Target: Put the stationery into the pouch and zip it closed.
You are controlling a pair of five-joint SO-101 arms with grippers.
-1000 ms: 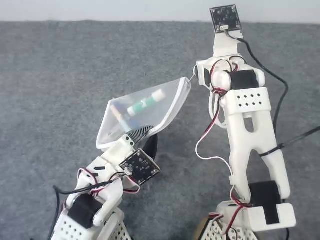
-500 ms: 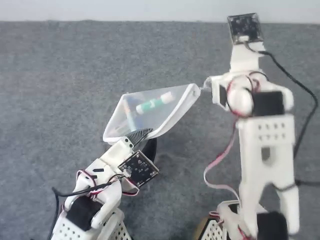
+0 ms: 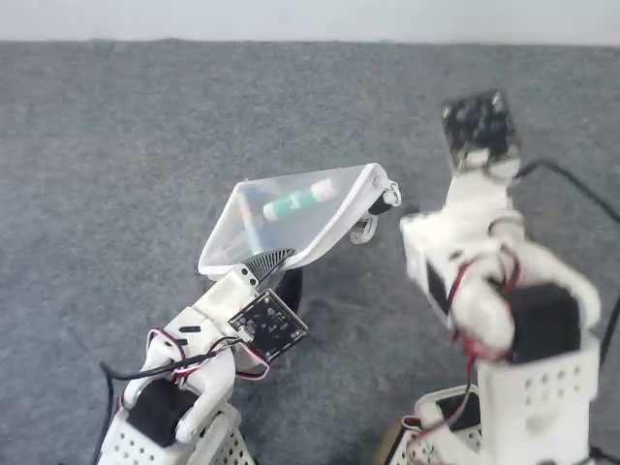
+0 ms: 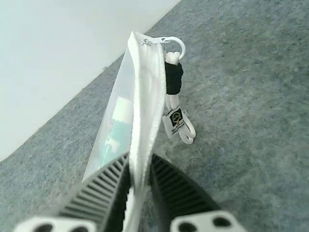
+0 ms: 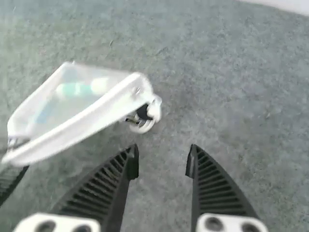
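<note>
pouch (image 4: 140, 96) in left jaws; wrist view shows right jaws parted

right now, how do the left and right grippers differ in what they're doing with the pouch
The left gripper is shut on the pouch at its zipper edge; the right gripper is open and holds nothing. The left gripper touches the pouch, while the right gripper sits apart from it, its jaws facing the end with the zip pull. Both are black and ribbed, on white mounts.
</note>
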